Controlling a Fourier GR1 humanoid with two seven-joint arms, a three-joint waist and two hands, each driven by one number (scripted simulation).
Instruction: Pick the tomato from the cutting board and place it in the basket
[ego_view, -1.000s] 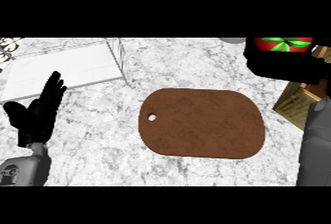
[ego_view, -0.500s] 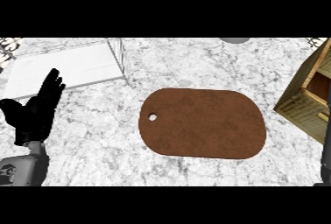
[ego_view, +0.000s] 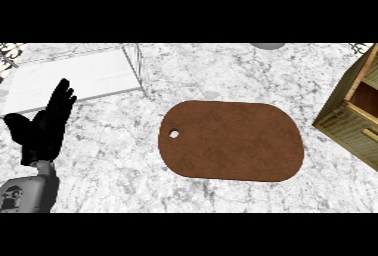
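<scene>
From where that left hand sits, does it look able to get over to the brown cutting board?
Probably yes. The left hand rests open at the view's left edge, fingers up, and only bare counter lies between it and the cutting board. Nothing stands in that gap, and the board's top shows nothing on it.

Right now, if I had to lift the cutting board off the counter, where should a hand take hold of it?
Probably the rounded left end by the small hole, coming in from the left, where the open left hand rests. The cutting board lies flat on the counter, so only its thin edge offers purchase, and the basket stands close to its right end.
</scene>
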